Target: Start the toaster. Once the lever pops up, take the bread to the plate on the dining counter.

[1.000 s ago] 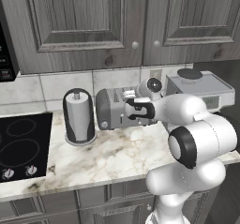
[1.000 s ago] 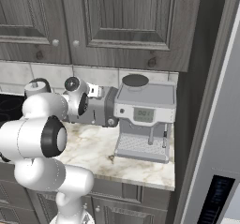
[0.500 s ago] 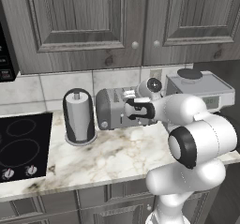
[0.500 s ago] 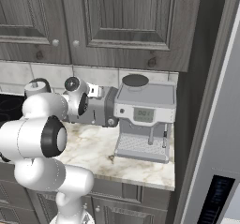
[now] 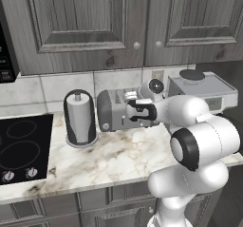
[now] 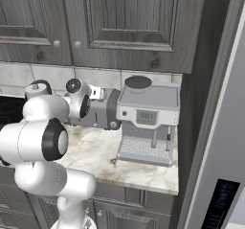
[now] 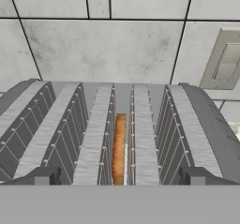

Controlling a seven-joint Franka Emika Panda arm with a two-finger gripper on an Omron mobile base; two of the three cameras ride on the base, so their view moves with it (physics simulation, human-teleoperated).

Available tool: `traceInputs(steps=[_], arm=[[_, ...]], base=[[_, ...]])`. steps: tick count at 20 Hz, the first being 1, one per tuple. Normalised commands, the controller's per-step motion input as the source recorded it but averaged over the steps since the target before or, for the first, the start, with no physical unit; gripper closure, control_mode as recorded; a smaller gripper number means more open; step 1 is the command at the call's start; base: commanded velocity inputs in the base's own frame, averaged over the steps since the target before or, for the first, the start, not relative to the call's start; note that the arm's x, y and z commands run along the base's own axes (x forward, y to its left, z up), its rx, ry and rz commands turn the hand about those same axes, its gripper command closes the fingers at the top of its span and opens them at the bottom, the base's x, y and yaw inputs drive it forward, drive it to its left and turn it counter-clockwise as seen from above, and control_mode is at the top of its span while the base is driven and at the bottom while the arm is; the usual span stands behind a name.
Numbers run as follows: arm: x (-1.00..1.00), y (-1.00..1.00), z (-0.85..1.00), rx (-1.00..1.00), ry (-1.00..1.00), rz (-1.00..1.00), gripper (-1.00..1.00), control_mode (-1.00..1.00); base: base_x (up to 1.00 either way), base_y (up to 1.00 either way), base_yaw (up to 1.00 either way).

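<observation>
Four slots top toaster (image 5: 114, 109) on marble counter (image 5: 109, 157), between dark paper-towel holder (image 5: 79, 118) and silver coffee machine (image 6: 147, 118). Bread (image 7: 119, 148) stands on edge, sunk in slot near middle, crust edge up. End effector (image 7: 119, 177) hovers directly over toaster top, jaws spread wide, gripping nothing, fingertips (image 7: 43, 176) flanking slots. Coffee machine display carries small characters, too blurred to read. No brand or label legible on toaster.

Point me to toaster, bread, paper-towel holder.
toaster (image 5: 113, 111): left base view, on its grey front face, left of the arm.
bread (image 7: 120, 148): hand view, on the tan top edge sitting in a middle slot.
paper-towel holder (image 5: 79, 119): left base view, on the white roll.
</observation>
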Motion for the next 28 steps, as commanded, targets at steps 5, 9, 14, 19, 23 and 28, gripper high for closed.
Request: traceInputs(steps=[5, 9, 14, 19, 23, 28], arm=[[0.00, 0.00, 0.00, 0.00, 0.00, 0.00, -1.00, -1.00], [0.00, 0.00, 0.00, 0.00, 0.00, 0.00, -1.00, -1.00], [0.00, 0.00, 0.00, 0.00, 0.00, 0.00, -1.00, -1.00], [0.00, 0.00, 0.00, 0.00, 0.00, 0.00, -1.00, -1.00], [0.00, 0.00, 0.00, 0.00, 0.00, 0.00, -1.00, -1.00], [0.00, 0.00, 0.00, 0.00, 0.00, 0.00, -1.00, -1.00]], base=[[0.00, 0.00, 0.00], [0.00, 0.00, 0.00], [0.00, 0.00, 0.00], [0.00, 0.00, 0.00], [0.00, 0.00, 0.00], [0.00, 0.00, 0.00]])
